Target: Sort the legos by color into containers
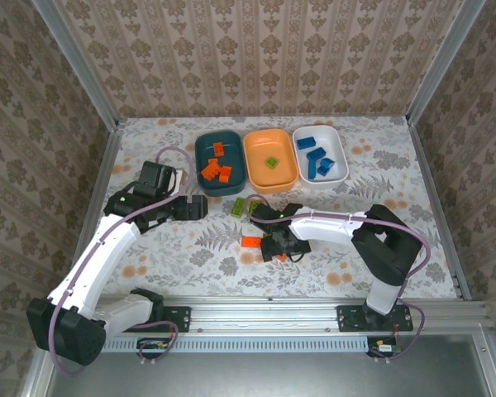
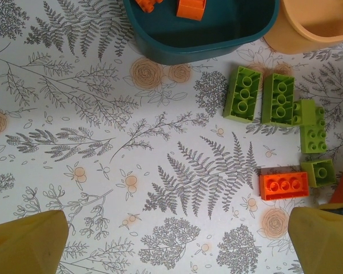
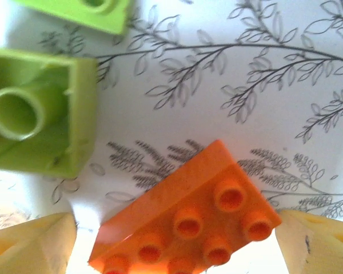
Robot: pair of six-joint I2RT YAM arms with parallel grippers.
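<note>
Near the middle of the tabletop [image 1: 380, 165] the right hand [image 3: 174, 248] hangs low over an orange brick [image 3: 188, 222]. Its fingers stand wide on both sides of the brick, they do not press it, and the hand holds nothing.

The brick lies askew between the fingers, so I think the wrist should turn a little first, so that the pads meet two flat sides and not the corners. A green brick [image 3: 40, 120], lying hollow side up, is just beside one finger [image 3: 28, 245]; a slow closing should keep it from being pushed.

The teal bin [image 1: 200, 153] already holds orange bricks, so this one probably belongs there. More green bricks [image 1: 246, 205] lie between the hand and that bin, so a straight lift, high above the rim, seems safest.

The left hand [image 1: 197, 207] is wide open and empty, near the bin's front corner, so the room there is narrow. Toward the right rail the tabletop is freer.
</note>
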